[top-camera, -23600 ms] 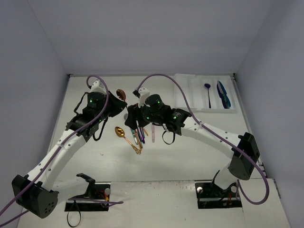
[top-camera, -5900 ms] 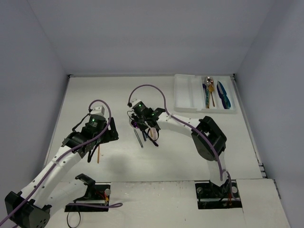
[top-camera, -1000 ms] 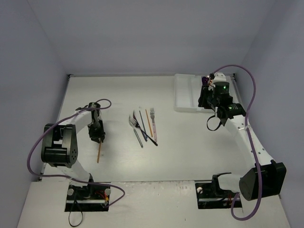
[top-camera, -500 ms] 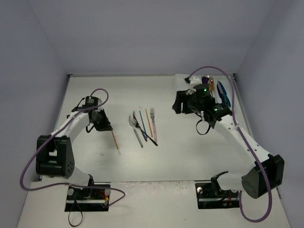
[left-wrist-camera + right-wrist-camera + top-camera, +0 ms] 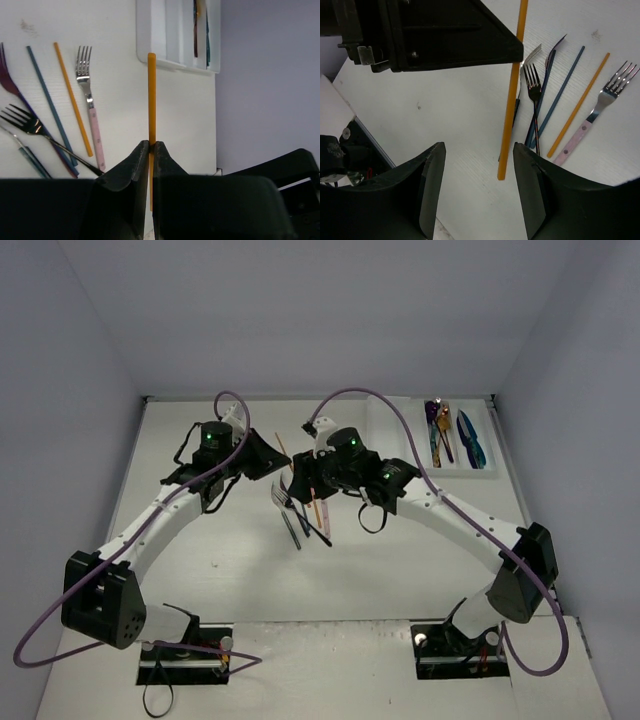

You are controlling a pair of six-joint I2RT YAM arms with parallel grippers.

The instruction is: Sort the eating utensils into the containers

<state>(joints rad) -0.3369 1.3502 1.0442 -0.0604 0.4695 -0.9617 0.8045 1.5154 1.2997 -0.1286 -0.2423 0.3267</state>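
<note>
Left gripper (image 5: pixel 150 148) is clenched on an orange stick (image 5: pixel 151 100), which juts straight out of the jaws toward 12 o'clock in the left wrist view. The stick's tip shows against the rim of the tray (image 5: pixel 150 37). Right gripper (image 5: pixel 479 150) is spread wide, and in its own view the stick's free end hangs between the two fingers, touching neither. From above, both grippers meet over the middle of the table (image 5: pixel 400 570), the left from 9 o'clock, the right from 3.

Loose pieces lie flat beneath them, at 9 o'clock of the held stick: a pink fork (image 5: pixel 91 120), a second stick (image 5: pixel 72 97), a teal stick (image 5: pixel 50 105) and a dark fork (image 5: pixel 30 126). The tray sits in the table's 1 o'clock corner, well apart from them, with spoons (image 5: pixel 437 430) and teal pieces (image 5: pixel 470 440) in its right-hand compartments.

The table is white and matte with a few dark specks. Plain pale grey walls (image 5: pixel 320 310) close it in on three sides.

From above, the right arm (image 5: pixel 450 515) crosses the tray's near left corner, and the grippers hide most of the held stick and the tops of the loose pieces. In the left wrist view the tray is cut off at 12 o'clock and a purple piece (image 5: pixel 7 70) at 9 o'clock.
</note>
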